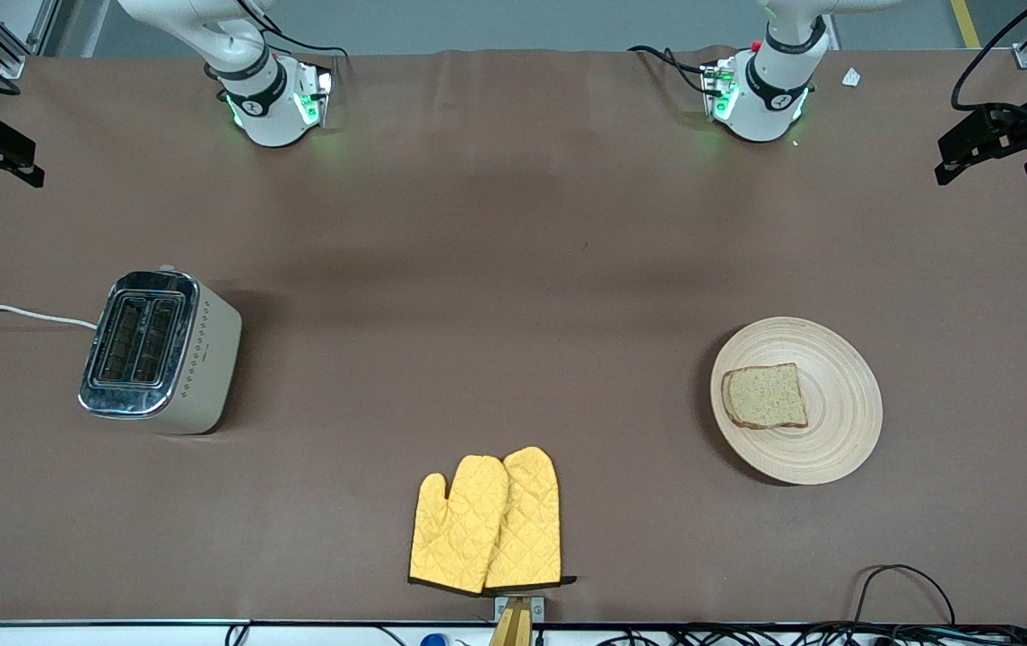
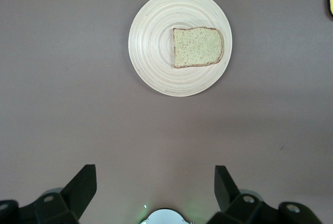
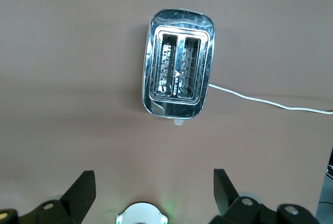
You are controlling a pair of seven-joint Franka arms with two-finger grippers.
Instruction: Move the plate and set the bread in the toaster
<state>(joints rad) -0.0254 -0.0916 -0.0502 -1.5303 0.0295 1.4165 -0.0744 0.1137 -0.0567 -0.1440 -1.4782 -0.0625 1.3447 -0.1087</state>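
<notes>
The pale wooden plate (image 1: 836,449) lies toward the left arm's end of the table, with the slice of brown bread (image 1: 764,396) flat on it. The cream toaster (image 1: 159,352) stands toward the right arm's end, both chrome slots empty. My left gripper (image 2: 156,172) hangs open and empty high over bare table near its own base, looking down on the plate (image 2: 151,41) and bread (image 2: 197,47). Likewise open and empty, my right gripper (image 3: 154,174) hangs high near its base, with the toaster (image 3: 178,70) below it. Both hands show in the front view.
Two yellow oven mitts (image 1: 486,520) lie side by side near the table edge closest to the front camera. The toaster's white cord (image 1: 20,312) runs off the right arm's end. My black grippers hang at both ends, and cables (image 1: 908,592) trail along the near edge.
</notes>
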